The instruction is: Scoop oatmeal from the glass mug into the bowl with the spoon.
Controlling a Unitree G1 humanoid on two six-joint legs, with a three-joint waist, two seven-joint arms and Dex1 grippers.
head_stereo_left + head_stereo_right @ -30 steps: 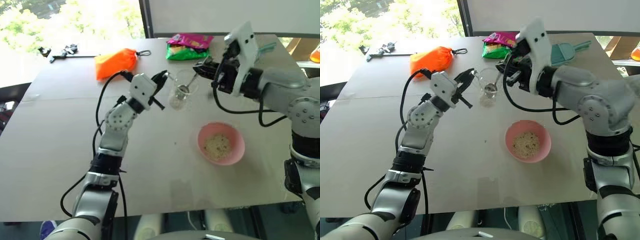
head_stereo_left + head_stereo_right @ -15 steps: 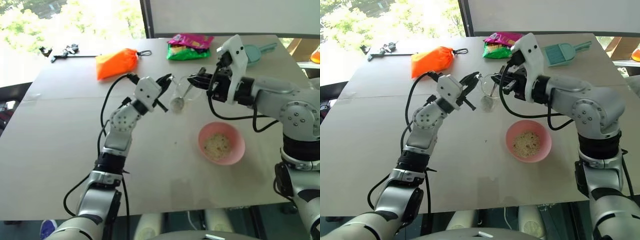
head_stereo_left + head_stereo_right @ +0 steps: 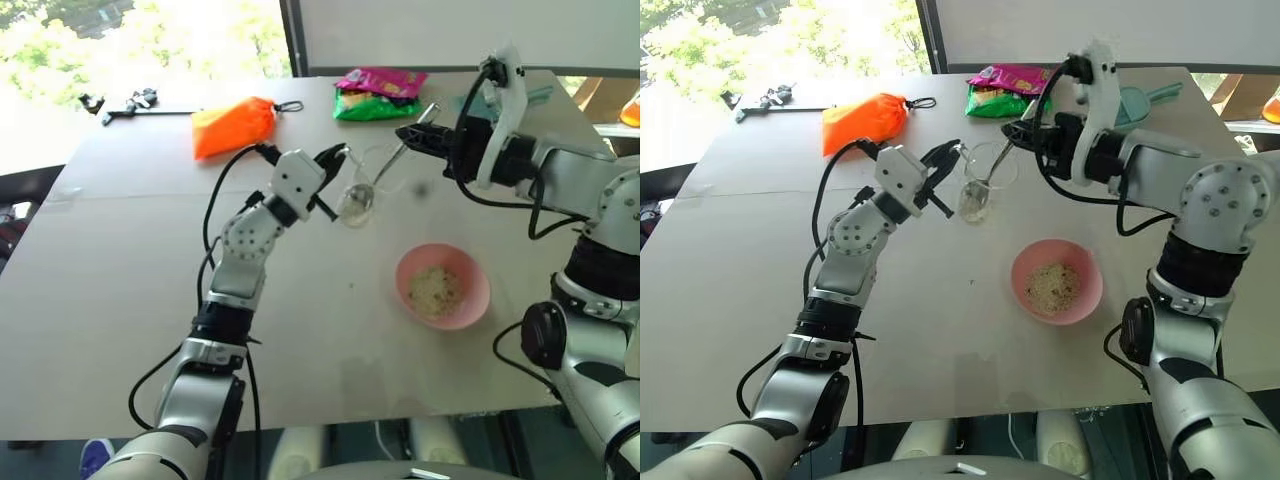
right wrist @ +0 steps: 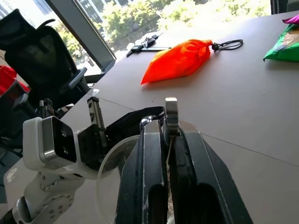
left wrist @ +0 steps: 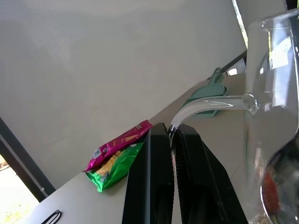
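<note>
The clear cylindrical glass mug is raised tilted above the matte grey bench, its thin handle pinched in the left claw. The right claw reaches in level, clamped on the shiny spoon whose oval end sits inside the mug. Grainy beige oatmeal lies in the smooth pink bowl nearby on the bench.

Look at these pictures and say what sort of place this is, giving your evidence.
Probably an office or lab room used for robot trials, not a kitchen: a plain grey table beside a large window with trees outside, a black office chair, and a roller blind.
</note>
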